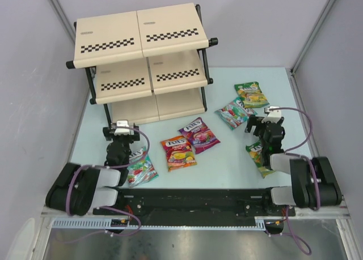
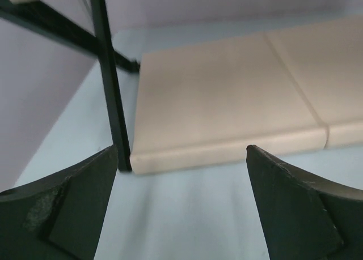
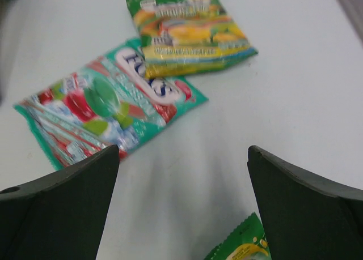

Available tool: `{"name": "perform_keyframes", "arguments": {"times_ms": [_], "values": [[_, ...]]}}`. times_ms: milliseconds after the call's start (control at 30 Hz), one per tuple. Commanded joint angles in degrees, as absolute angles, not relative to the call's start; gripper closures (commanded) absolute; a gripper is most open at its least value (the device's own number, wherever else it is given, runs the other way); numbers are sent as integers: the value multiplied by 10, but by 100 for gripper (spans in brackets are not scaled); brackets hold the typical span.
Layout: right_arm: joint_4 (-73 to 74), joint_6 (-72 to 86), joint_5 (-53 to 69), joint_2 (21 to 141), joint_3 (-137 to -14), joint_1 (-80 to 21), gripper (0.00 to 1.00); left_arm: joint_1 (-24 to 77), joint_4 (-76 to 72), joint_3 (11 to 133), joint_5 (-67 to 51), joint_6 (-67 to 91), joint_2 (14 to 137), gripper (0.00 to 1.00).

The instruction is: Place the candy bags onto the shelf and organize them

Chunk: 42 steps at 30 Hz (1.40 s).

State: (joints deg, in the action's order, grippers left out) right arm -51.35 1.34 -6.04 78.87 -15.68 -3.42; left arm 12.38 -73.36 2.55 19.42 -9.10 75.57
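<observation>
I count six candy bags (image 1: 178, 152), all flat on the worktop (image 1: 227, 178) and none on the shelf (image 1: 142, 39).

- **Green-yellow, two:** the far green-yellow bag (image 1: 252, 94) lies toward the far right corner. The near green-yellow bag (image 1: 258, 157) lies by the right edge, partly under my right arm (image 1: 295, 169).
- **Teal, two:** the far teal bag (image 1: 233, 114) is touching the far green-yellow one. The near teal bag (image 1: 140, 168) lies toward the near left corner, against my left arm (image 1: 96, 180).
- **One each:** the red-orange bag (image 1: 180, 156) and the purple-pink bag (image 1: 198, 134) lie just beside each other mid-table.

There is one shelf, with three stepped tiers of two panels each, filling the far left corner.

The left gripper (image 2: 181, 158) has its fingers spread wide and holds nothing. It faces the lowest tier's front edge, with bare worktop between. The right gripper (image 3: 182, 158) is likewise spread and empty, over bare surface short of the far teal bag. I see open room along the near edge between the arms.
</observation>
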Motion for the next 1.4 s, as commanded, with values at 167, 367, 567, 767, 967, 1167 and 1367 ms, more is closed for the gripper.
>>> {"name": "perform_keyframes", "arguments": {"times_ms": [167, 367, 567, 767, 967, 1167, 1367], "values": [[-192, 253, -230, 611, -283, -28, 0, 157, -612, 43, 291, -40, 548, 0], [-118, 301, -97, 656, -344, 54, 0, 157, -657, 21, 337, -32, 544, 0], [-78, 297, 10, 770, -444, 118, 0, 157, -622, 41, 328, -22, 566, 0], [-114, 331, 150, 930, -539, 171, 0, 156, -598, 69, 329, -23, 606, 0], [-148, 329, 174, 1016, -598, 156, 0, 156, -584, 79, 326, -25, 613, 0], [-162, 309, 109, 1053, -626, 133, 0, 157, -583, 79, 321, -25, 614, 0], [-154, 311, 74, 1094, -650, 128, 0, 156, -583, 79, 321, -25, 614, 0]]}}
